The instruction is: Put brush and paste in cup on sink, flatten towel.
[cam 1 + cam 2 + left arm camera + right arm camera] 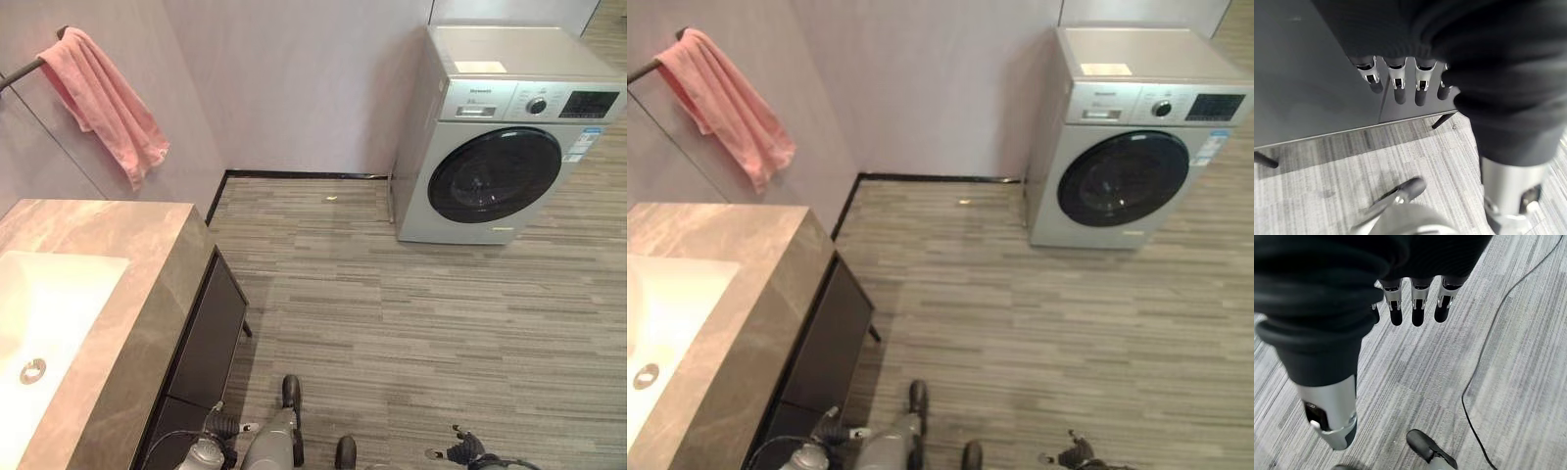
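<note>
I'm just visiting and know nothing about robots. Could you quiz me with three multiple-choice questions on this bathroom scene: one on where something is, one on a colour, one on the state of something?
1. Where is the towel?
A. Draped over a wall rail above the counter
B. Lying in the sink
C. On the washing machine

2. What colour is the towel?
A. Blue
B. Pink
C. White

3. How is the left robot hand?
A. Curled round a cup
B. Pinching the towel
C. Fingers straight, holding nothing

Answers:
1 A: it hangs bunched from the rail, above the counter with the sink.
2 B: the cloth is plainly pink.
3 C: its fingers point down beside the dark cabinet, around nothing.
</note>
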